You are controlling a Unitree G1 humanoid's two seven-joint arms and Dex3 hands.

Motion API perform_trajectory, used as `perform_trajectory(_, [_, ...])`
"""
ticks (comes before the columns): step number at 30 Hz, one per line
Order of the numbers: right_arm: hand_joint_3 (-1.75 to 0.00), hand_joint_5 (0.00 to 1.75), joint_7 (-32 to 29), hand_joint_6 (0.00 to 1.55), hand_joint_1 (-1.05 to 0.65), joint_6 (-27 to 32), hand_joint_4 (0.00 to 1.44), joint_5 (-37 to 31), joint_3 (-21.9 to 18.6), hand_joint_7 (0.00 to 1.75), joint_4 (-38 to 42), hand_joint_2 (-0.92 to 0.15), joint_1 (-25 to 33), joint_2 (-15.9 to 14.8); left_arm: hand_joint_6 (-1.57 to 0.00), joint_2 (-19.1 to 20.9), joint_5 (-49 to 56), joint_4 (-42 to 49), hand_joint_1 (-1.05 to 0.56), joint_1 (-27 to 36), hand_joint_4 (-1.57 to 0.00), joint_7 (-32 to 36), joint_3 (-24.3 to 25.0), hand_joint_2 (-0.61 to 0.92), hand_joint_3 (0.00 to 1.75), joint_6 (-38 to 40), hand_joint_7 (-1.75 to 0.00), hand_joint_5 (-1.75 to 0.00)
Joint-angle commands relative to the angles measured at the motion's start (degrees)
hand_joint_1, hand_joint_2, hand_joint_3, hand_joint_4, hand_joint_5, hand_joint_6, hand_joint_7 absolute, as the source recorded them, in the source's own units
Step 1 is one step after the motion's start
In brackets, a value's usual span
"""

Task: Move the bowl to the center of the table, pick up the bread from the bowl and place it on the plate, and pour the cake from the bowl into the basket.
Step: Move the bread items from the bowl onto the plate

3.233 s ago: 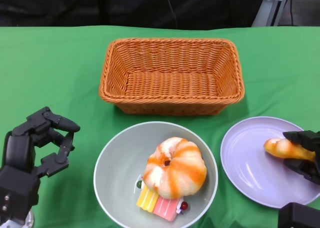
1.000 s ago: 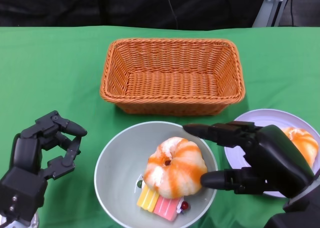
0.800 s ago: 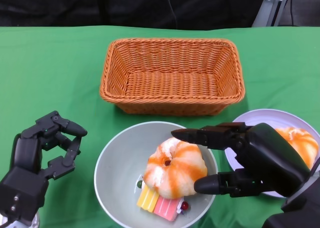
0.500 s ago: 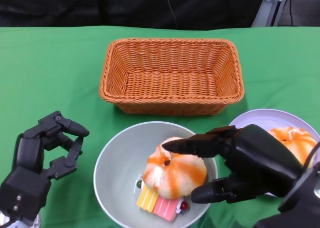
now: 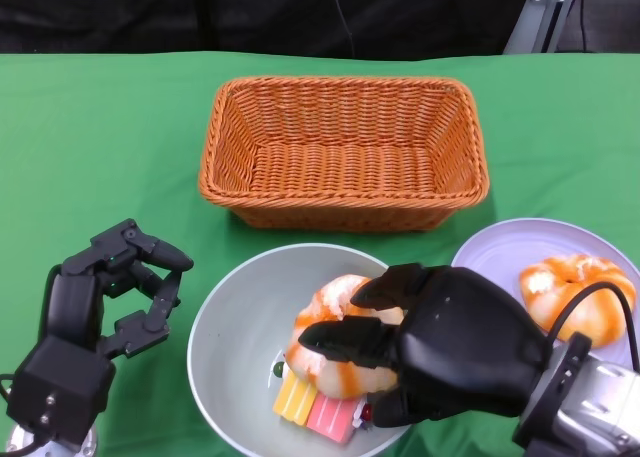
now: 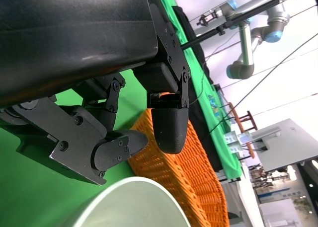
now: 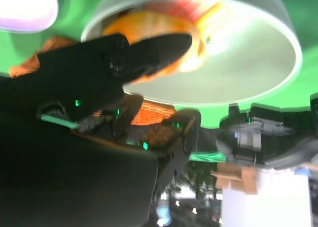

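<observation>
Now the black left hand (image 5: 120, 287) is hovering empty, fingers closed, near the table's front left edge. Beside it, the grey round bowl (image 5: 235, 327) is holding a striped cake slice (image 5: 315, 409) and an orange-glazed bread (image 5: 335, 312), which the black right hand (image 5: 430, 342) is covering with curled fingers; whether it is gripping cannot be told. Another glazed bread (image 5: 575, 287) is lying on the lilac plate (image 5: 500, 262).

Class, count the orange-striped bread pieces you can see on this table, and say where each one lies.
2. One bread sits in the bowl, partly under the right hand; the other bread lies on the plate.

Right hand (image 5: 440, 352) hides much of the bread (image 5: 335, 322).
</observation>
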Motion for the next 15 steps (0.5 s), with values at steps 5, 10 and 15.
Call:
perform_trajectory(5, [-0.04,0.09,-5.7,0.59,-0.79,-0.1,0.61,-6.3,2.8,0.00,4.0,-0.92,-1.9,0.0,-0.82,0.6,0.8,-0.9,-0.02,1.0,-0.81,1.5,0.1,0.63,0.87,-0.2,-1.17,-1.43])
perform_trajectory(10, [-0.02,0.10,-11.2,0.60,-0.81,0.3,0.61,-10.6,5.0,0.01,6.8,-0.92,-3.1,0.1,-0.82,0.4,0.5,-1.2,-0.02,1.2,-0.81,1.1,0.1,0.63,0.86,0.0,-1.17,-1.43])
perform_trajectory(15, [-0.03,0.10,-13.1,0.60,-0.79,0.8,0.60,-12.3,6.7,0.00,9.1,-0.92,-4.0,-0.1,-0.82,0.4,0.6,-1.3,-0.02,1.3,-0.81,1.0,0.1,0.63,0.85,-0.2,-1.17,-1.42])
